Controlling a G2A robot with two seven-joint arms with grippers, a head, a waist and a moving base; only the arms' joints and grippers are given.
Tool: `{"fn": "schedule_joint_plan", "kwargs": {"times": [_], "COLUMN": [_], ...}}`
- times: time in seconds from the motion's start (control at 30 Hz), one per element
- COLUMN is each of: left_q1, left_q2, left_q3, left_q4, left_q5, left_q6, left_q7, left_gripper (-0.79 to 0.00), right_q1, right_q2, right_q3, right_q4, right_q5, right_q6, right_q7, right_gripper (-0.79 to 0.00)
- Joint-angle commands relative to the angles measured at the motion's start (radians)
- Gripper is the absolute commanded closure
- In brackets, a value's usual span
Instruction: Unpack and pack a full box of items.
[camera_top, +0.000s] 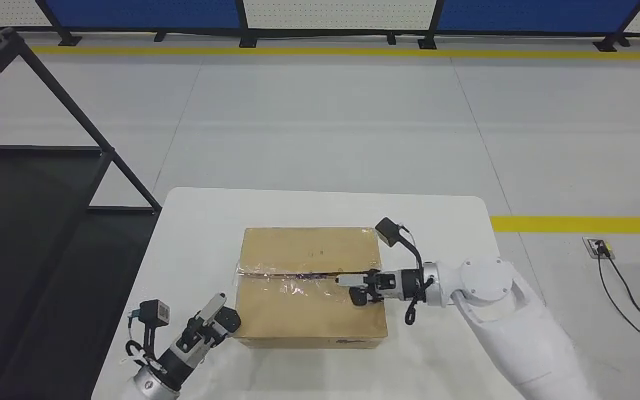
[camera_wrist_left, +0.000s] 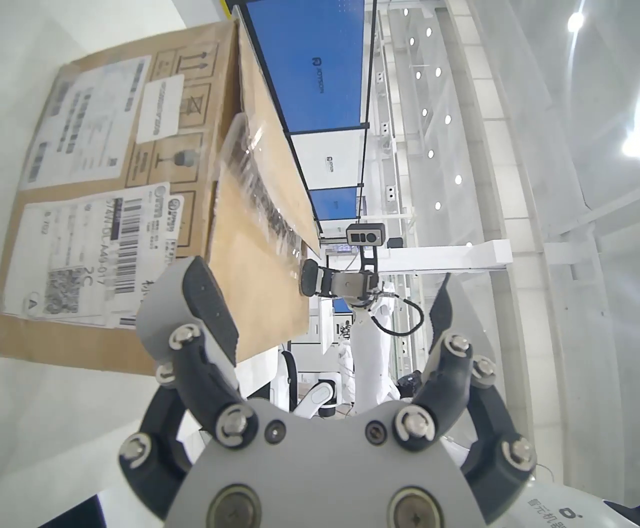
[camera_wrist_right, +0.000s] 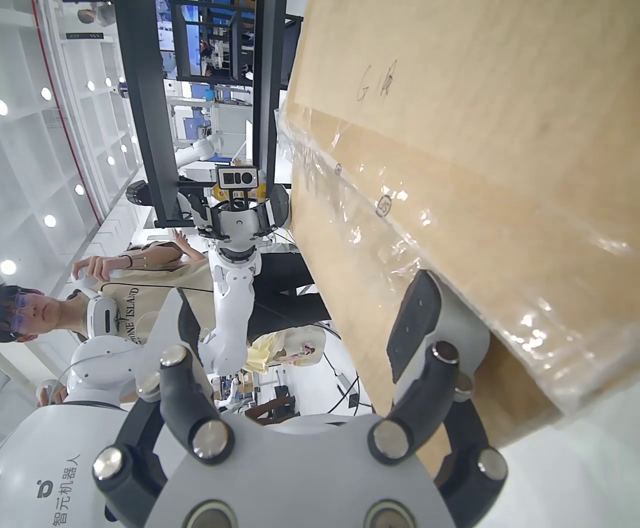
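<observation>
A brown cardboard box (camera_top: 310, 300) stands in the middle of the white table, its top seam slit open along the clear tape (camera_top: 297, 275). My right gripper (camera_top: 358, 290) lies over the top of the box at the tape's right part, open; one pad (camera_wrist_right: 415, 325) rests against the cardboard (camera_wrist_right: 475, 150) beside the tape (camera_wrist_right: 380, 225). My left gripper (camera_top: 225, 320) is at the box's left front corner, open, with one pad (camera_wrist_left: 210, 305) close to the labelled side (camera_wrist_left: 100, 200) and nothing between the fingers. The right gripper (camera_wrist_left: 312, 277) shows farther off on the box top.
The white table (camera_top: 200, 240) has bare room on every side of the box. A black metal frame (camera_top: 70, 170) stands on the floor to the left of the table. Blue panels (camera_top: 140, 12) line the far end of the room.
</observation>
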Motion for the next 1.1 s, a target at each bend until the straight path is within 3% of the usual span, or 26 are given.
{"fn": "schedule_joint_plan", "kwargs": {"times": [0.0, 0.37, 0.77, 1.07], "left_q1": [-0.004, -0.002, 0.021, 0.022], "left_q2": [0.001, 0.007, 0.014, 0.02], "left_q3": [0.004, 0.008, -0.053, -0.057], "left_q4": [0.006, 0.008, 0.006, 0.016], "left_q5": [-0.002, -0.023, -0.098, -0.122], "left_q6": [0.002, -0.024, -0.029, -0.034], "left_q7": [-0.002, 0.005, 0.026, 0.01], "left_gripper": [-0.785, -0.785, -0.785, -0.785], "right_q1": [0.001, -0.063, -0.052, -0.095], "right_q2": [-0.001, 0.02, 0.022, 0.034], "right_q3": [-0.002, 0.062, 0.055, 0.092], "right_q4": [-0.002, -0.099, -0.071, -0.108], "right_q5": [0.0, -0.007, 0.02, 0.029], "right_q6": [0.013, -0.012, 0.006, -0.064], "right_q7": [-0.01, -0.017, 0.009, 0.013], "right_gripper": [-0.785, -0.785, -0.785, -0.785]}}
